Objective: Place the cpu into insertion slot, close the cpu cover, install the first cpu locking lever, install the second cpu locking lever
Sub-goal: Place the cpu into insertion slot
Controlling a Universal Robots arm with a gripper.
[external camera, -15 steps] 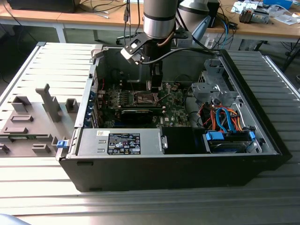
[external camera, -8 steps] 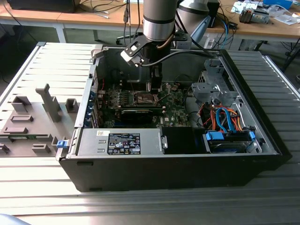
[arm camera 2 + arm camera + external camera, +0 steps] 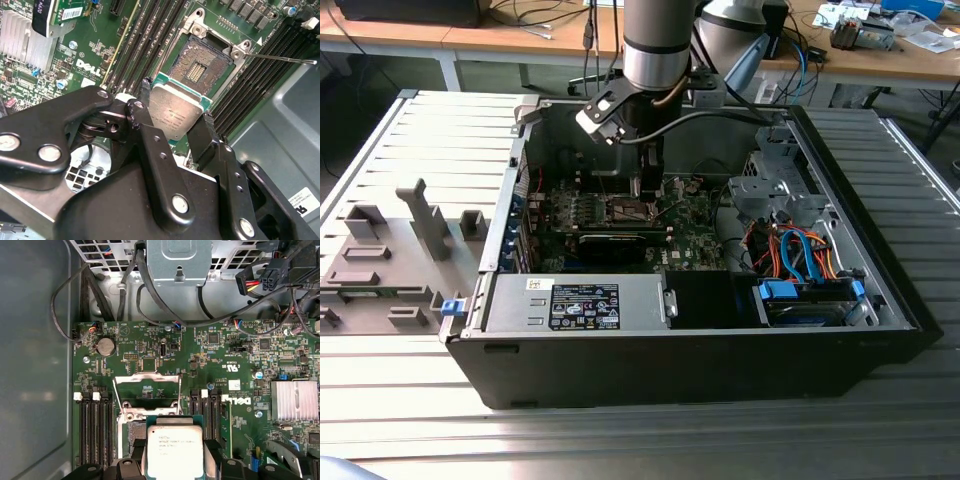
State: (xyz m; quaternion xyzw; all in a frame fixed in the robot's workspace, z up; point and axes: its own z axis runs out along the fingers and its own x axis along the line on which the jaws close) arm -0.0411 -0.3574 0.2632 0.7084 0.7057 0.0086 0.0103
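Note:
My gripper (image 3: 175,114) is shut on the cpu (image 3: 181,106), a small silvery square chip on a green base, with one black finger on each of two opposite edges. The chip hangs just above and partly over the insertion slot (image 3: 201,64), whose dark pin field lies bare inside its metal rim. In the first wrist view the cpu (image 3: 174,449) covers most of the insertion slot (image 3: 131,432), and the cpu cover (image 3: 148,377) stands swung open beyond it. A thin locking lever (image 3: 285,59) sticks out past the socket. In the exterior view the gripper (image 3: 649,192) reaches down inside the open computer case (image 3: 720,350).
Black memory slots (image 3: 94,425) flank the socket on both sides. A finned heatsink (image 3: 294,400) sits on the board, and a metal drive cage (image 3: 177,260) with black cables (image 3: 150,295) lies beyond it. Grey fixtures (image 3: 390,260) stand at the exterior view's left.

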